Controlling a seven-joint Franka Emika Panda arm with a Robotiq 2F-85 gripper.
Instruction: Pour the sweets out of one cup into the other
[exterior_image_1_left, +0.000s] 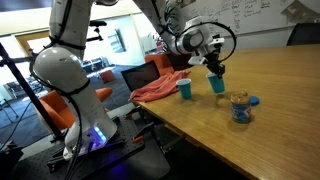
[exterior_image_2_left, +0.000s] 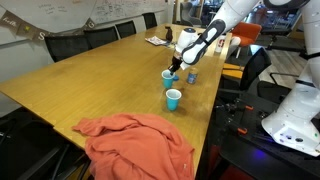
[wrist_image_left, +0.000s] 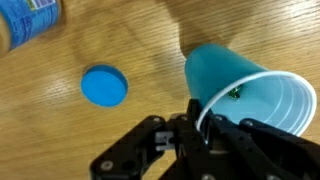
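Observation:
My gripper (wrist_image_left: 196, 128) is shut on the rim of a teal paper cup (wrist_image_left: 245, 90), one finger inside and one outside. A small green sweet (wrist_image_left: 236, 92) shows inside this cup. In both exterior views the held cup (exterior_image_1_left: 216, 84) (exterior_image_2_left: 170, 76) hangs just above the wooden table under the gripper (exterior_image_1_left: 212, 68) (exterior_image_2_left: 177, 62). A second teal cup (exterior_image_1_left: 185, 90) (exterior_image_2_left: 173, 98) stands upright on the table, a short way from the held cup, towards the cloth. It is out of the wrist view.
A small jar (exterior_image_1_left: 240, 108) (exterior_image_2_left: 191, 76) (wrist_image_left: 28, 20) stands near the held cup, its blue lid (exterior_image_1_left: 254, 101) (wrist_image_left: 104, 86) lying beside it. A red cloth (exterior_image_1_left: 160, 87) (exterior_image_2_left: 135, 140) lies crumpled at the table's end. Chairs stand along the table's edge.

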